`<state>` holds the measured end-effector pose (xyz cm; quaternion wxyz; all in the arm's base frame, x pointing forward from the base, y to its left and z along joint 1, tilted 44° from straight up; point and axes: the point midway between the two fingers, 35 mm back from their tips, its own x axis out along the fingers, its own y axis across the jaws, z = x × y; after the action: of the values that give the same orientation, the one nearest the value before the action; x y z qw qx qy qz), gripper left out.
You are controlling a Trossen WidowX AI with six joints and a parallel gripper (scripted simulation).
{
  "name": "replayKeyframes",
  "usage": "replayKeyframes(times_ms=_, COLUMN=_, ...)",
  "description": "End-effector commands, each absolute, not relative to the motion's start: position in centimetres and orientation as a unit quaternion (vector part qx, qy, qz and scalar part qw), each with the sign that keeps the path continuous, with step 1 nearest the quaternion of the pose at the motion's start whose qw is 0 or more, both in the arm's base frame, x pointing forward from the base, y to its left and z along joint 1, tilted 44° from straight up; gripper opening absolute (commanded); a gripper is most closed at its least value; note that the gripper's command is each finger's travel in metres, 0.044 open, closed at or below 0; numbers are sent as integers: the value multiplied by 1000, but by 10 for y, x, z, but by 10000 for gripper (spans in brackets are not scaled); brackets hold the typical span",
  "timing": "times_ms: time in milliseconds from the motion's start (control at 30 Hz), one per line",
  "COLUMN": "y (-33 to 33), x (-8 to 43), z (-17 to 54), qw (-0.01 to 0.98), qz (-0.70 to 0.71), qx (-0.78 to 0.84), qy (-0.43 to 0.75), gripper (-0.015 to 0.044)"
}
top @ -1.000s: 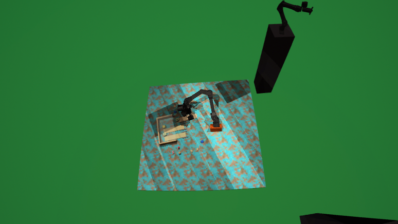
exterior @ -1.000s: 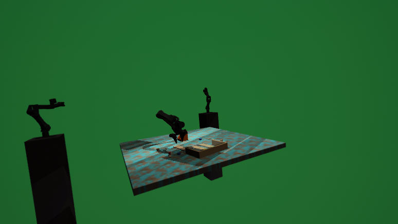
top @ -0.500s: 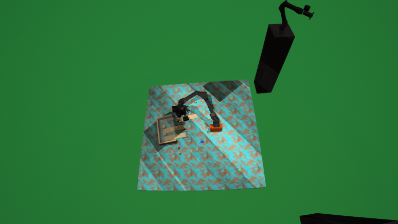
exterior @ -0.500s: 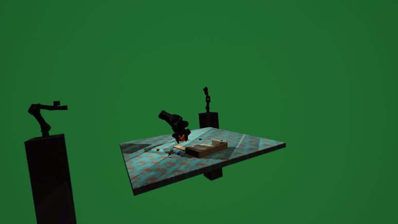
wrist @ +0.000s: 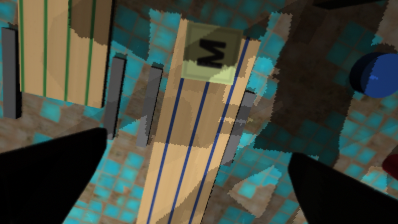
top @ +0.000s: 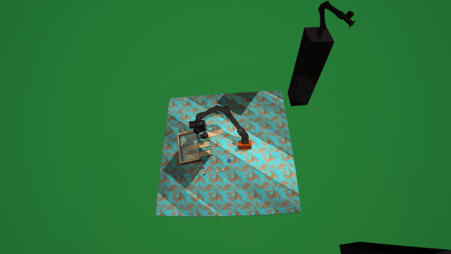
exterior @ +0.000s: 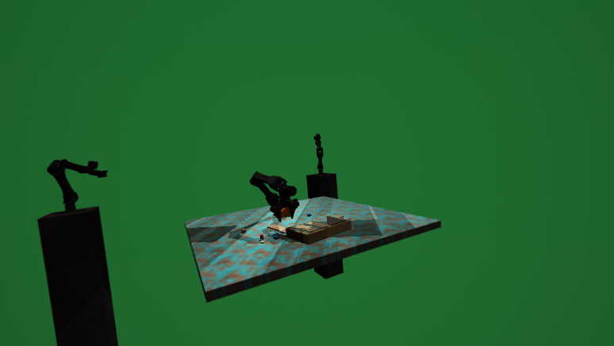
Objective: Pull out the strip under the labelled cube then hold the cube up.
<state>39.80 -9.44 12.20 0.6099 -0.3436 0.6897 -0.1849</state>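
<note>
The labelled cube [wrist: 212, 52], pale green with a black M, sits on the strip with blue lines [wrist: 187, 135] [top: 216, 133], near the strip's far end in the wrist view. This strip sticks out of the wooden frame further than the others. My gripper [wrist: 200, 149] [exterior: 285, 219] is wide open and empty. It hangs above the strip, one fingertip to each side, on the near side of the cube in the wrist view. The arm hides the cube in the top view. A strip with green lines [wrist: 55, 65] lies to the left in the wrist view.
Grey rails [wrist: 150, 106] [wrist: 239, 127] flank the blue-lined strip. The wooden frame [top: 180, 148] [exterior: 331, 233] holds other strips. A blue round piece [wrist: 380, 77] lies right in the wrist view. Small red and tan pieces lie around the frame.
</note>
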Motion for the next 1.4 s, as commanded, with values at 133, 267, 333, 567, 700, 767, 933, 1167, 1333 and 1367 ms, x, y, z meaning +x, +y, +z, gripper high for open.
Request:
replayKeyframes(times_ms=133, y=-90, x=427, z=117, qw=609, qz=-185, qx=-342, qy=691, gripper=440)
replayKeyframes(times_ms=267, y=-88, x=439, z=114, qw=609, qz=-185, qx=-342, qy=691, gripper=440)
replayKeyframes(times_ms=333, y=-88, x=439, z=114, qw=609, qz=-185, qx=-342, qy=691, gripper=414)
replayKeyframes(times_ms=567, y=-95, x=440, z=107, qw=609, qz=-185, qx=-342, qy=691, gripper=250)
replayKeyframes(times_ms=700, y=-100, x=440, z=102, qw=609, qz=-185, qx=-342, qy=691, gripper=250)
replayKeyframes(times_ms=767, y=-102, x=440, z=100, qw=609, qz=-185, qx=-342, qy=691, gripper=250)
replayKeyframes(times_ms=933, y=-108, x=439, z=94, qw=609, qz=-185, qx=-342, qy=691, gripper=250)
replayKeyframes(times_ms=1167, y=-116, x=439, z=86, qw=609, qz=-185, qx=-343, qy=691, gripper=250)
replayKeyframes(times_ms=1333, y=-122, x=438, z=81, qw=609, qz=-186, qx=-343, qy=691, gripper=250)
replayKeyframes(times_ms=1367, y=-123, x=438, z=80, qw=609, qz=-186, qx=-343, qy=691, gripper=250)
